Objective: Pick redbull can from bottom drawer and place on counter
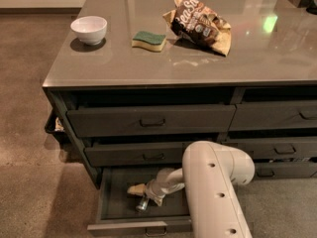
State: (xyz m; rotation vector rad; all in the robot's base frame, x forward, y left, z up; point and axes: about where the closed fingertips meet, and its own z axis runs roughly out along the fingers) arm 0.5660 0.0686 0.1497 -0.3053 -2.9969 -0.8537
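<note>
The small, slim, metal-ended redbull can [142, 205] is lying inside the open dark grey metal bottom drawer [115, 196], apparently not yet lifted. The gripper [139, 194] is hovering in that drawer just over the can; it is open. Lifting the can to the glossy grey-brown counter [148, 66] above the drawer is remaining.
</note>
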